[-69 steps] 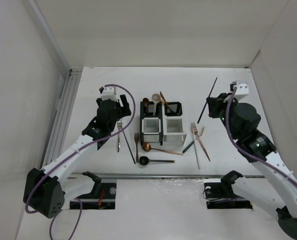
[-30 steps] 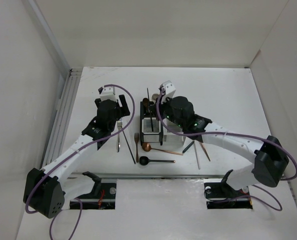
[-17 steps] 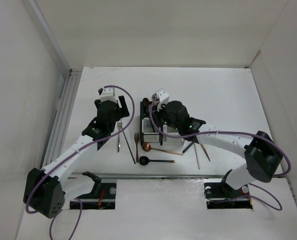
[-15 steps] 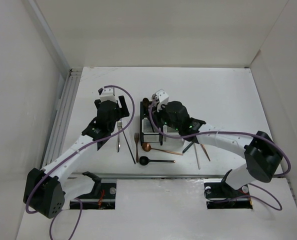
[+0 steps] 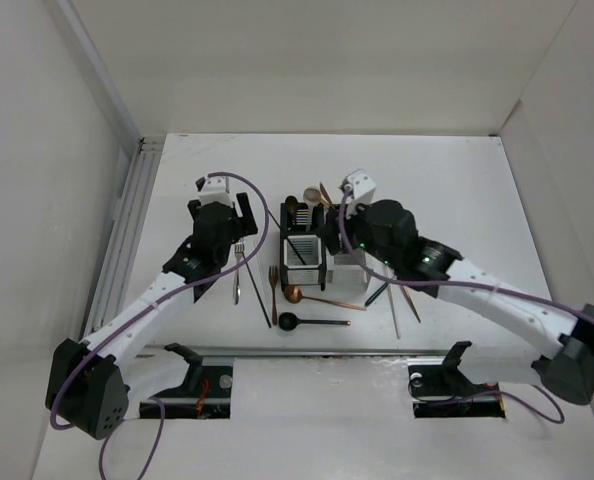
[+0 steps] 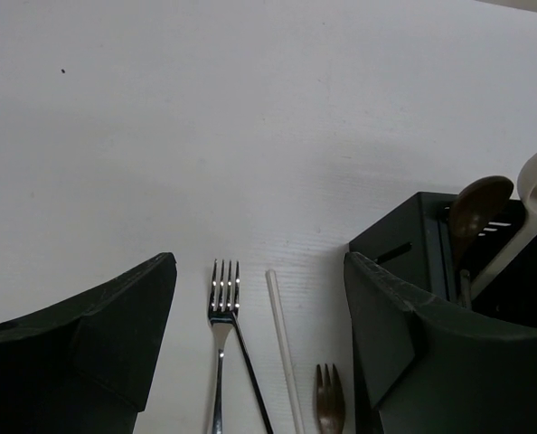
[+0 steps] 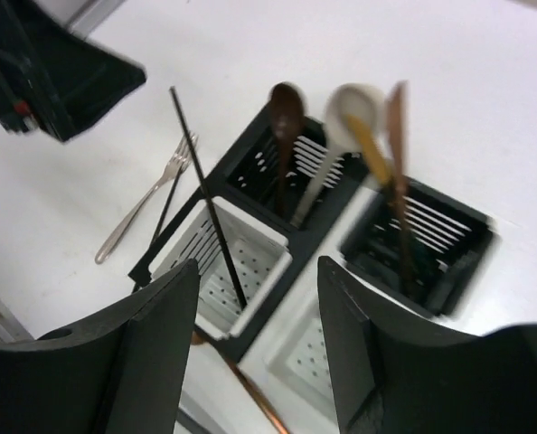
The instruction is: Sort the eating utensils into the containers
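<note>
The containers (image 5: 322, 268) are a block of two black and two white compartments (image 7: 250, 237). A black chopstick (image 7: 205, 199) leans upright in the near-left white one. My right gripper (image 7: 259, 271) hangs open and empty just above the block (image 5: 335, 240). A brown spoon (image 7: 282, 117), a white spoon (image 7: 341, 127) and copper and gold utensils (image 7: 395, 136) stand in the black compartments. My left gripper (image 6: 259, 271) is open and empty above a silver fork (image 6: 221, 307), a white chopstick (image 6: 282, 344) and a copper fork (image 6: 327, 402) left of the block.
More utensils lie on the table in front of the block: a copper spoon (image 5: 317, 297), a black spoon (image 5: 312, 321), a black chopstick (image 5: 260, 295). To the right lie a white chopstick (image 5: 390, 300) and a copper fork (image 5: 407, 295). White walls enclose the table.
My right gripper has opened and let go of the black chopstick, which now stands in the near-left white compartment. It has then pulled back to the right. The left arm has not moved.
</note>
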Tool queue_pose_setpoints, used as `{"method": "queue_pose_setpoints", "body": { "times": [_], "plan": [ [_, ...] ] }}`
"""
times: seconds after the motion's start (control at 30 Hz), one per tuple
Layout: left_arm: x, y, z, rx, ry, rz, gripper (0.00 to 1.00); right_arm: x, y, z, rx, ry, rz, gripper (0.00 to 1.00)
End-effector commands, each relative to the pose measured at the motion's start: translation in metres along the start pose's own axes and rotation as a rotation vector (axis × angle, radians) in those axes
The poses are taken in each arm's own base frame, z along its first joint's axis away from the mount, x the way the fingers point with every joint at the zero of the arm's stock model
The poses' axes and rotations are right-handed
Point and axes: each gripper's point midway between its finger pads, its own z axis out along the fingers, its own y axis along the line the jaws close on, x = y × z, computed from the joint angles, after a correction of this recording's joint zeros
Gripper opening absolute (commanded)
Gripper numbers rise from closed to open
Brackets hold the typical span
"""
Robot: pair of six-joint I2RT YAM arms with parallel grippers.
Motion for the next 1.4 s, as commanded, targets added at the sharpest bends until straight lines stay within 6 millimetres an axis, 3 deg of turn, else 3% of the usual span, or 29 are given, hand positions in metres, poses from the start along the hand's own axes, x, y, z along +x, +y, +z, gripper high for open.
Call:
{"method": "queue_pose_setpoints", "body": {
  "times": [0.0, 0.03, 0.07, 0.13, 0.2, 0.23, 0.3, 0.37, 0.47, 0.63, 0.8, 0.97, 1.17, 1.2, 1.27, 1.37],
  "plan": [
    [-0.004, 0.010, -0.005, -0.033, -0.033, -0.005, 0.72, -0.003, -0.028, -0.046, 0.173, 0.076, 0.064, 0.60],
    [-0.004, 0.010, -0.005, -0.033, -0.033, -0.005, 0.73, 0.029, -0.036, -0.063, 0.232, 0.213, 0.101, 0.59],
    [-0.007, 0.009, -0.004, -0.029, -0.044, -0.010, 0.73, 0.043, -0.041, -0.074, 0.265, 0.272, 0.123, 0.56],
    [-0.003, 0.010, -0.004, -0.030, -0.041, -0.009, 0.73, 0.092, -0.049, -0.098, 0.338, 0.454, 0.162, 0.46],
    [0.001, 0.012, -0.004, -0.033, -0.033, -0.005, 0.73, 0.108, -0.035, -0.111, 0.287, 0.500, 0.322, 0.45],
    [0.001, 0.012, -0.004, -0.033, -0.033, -0.005, 0.73, 0.127, -0.040, -0.116, 0.294, 0.541, 0.374, 0.45],
    [0.003, 0.012, -0.004, -0.036, -0.023, -0.009, 0.73, 0.134, -0.038, -0.127, 0.266, 0.540, 0.461, 0.45],
    [0.005, 0.013, -0.004, -0.039, -0.015, -0.016, 0.73, 0.161, -0.047, -0.144, 0.318, 0.600, 0.514, 0.45],
    [0.017, 0.017, -0.006, -0.049, 0.012, -0.022, 0.73, 0.192, -0.056, -0.152, 0.382, 0.648, 0.565, 0.51],
    [0.030, 0.018, -0.007, -0.045, 0.058, -0.048, 0.73, 0.216, -0.070, -0.134, 0.414, 0.714, 0.538, 0.51],
    [0.026, 0.020, -0.010, -0.040, 0.051, -0.056, 0.73, 0.229, -0.097, -0.123, 0.511, 0.729, 0.545, 0.48],
    [0.024, 0.023, -0.012, -0.045, 0.040, -0.063, 0.73, 0.246, -0.113, -0.111, 0.550, 0.786, 0.514, 0.41],
    [0.025, 0.027, -0.013, -0.053, 0.038, -0.075, 0.73, 0.238, -0.132, -0.093, 0.598, 0.786, 0.465, 0.37],
    [0.025, 0.027, -0.013, -0.053, 0.038, -0.075, 0.73, 0.250, -0.133, -0.094, 0.604, 0.840, 0.450, 0.35],
    [0.025, 0.027, -0.013, -0.053, 0.038, -0.075, 0.73, 0.251, -0.136, -0.086, 0.598, 0.844, 0.438, 0.29],
    [0.026, 0.031, -0.013, -0.062, 0.036, -0.079, 0.73, 0.252, -0.136, -0.083, 0.591, 0.861, 0.405, 0.08]
  ]
}}
